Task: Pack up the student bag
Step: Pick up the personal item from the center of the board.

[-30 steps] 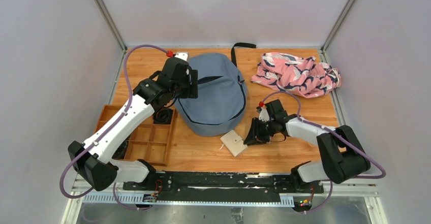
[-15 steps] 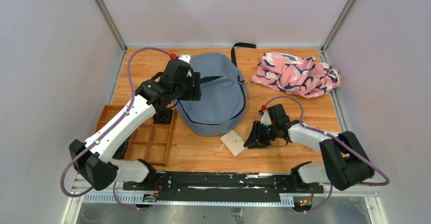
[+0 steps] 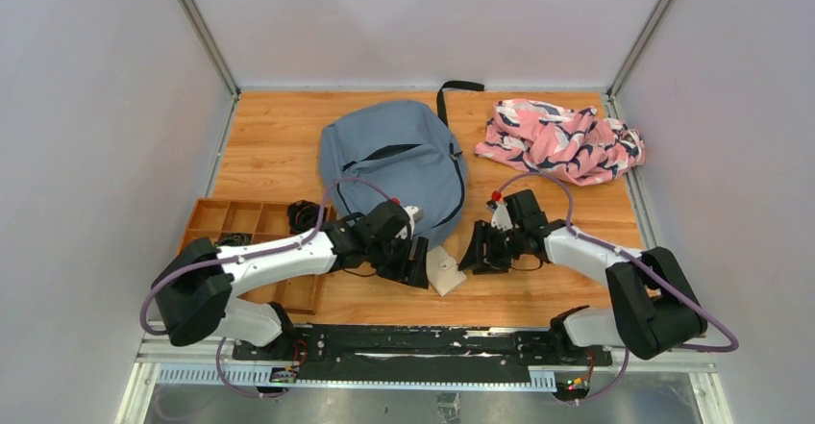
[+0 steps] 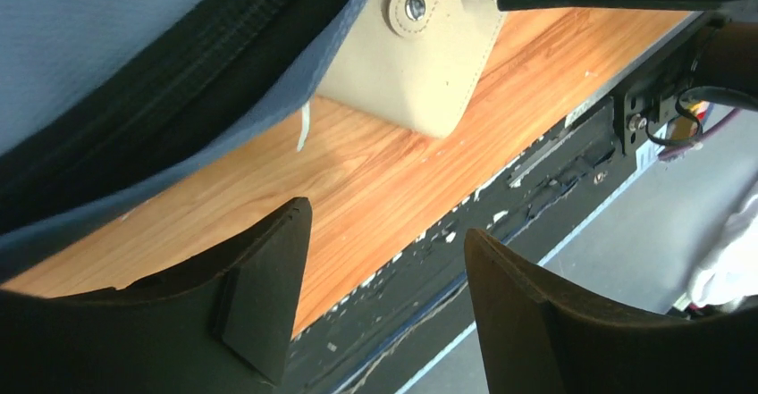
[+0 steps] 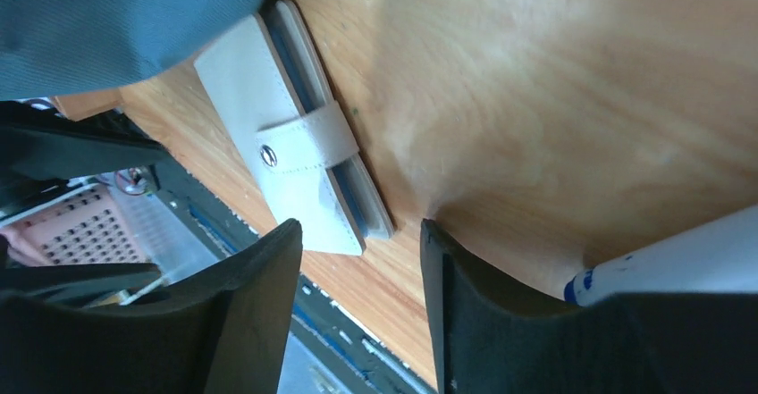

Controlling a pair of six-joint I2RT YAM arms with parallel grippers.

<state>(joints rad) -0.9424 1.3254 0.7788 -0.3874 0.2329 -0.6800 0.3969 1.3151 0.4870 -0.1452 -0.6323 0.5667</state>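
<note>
The student bag, a grey-blue backpack, lies flat on the middle of the wooden table; its dark zipper seam fills the upper left of the left wrist view. A cream snap wallet lies shut just in front of the bag's near edge, also visible as wallet and wallet. My left gripper sits low at the wallet's left side, open and empty. My right gripper stands just right of the wallet, open with nothing between its fingers.
A pink, white and navy cloth is bunched at the back right. A wooden divider tray sits at the left with a black cable coil inside it. A white cylinder with blue print lies by my right finger.
My left arm has swung from the bag's back left corner down to the near side beside the wallet. My right gripper has opened wider and stayed right of the wallet.
</note>
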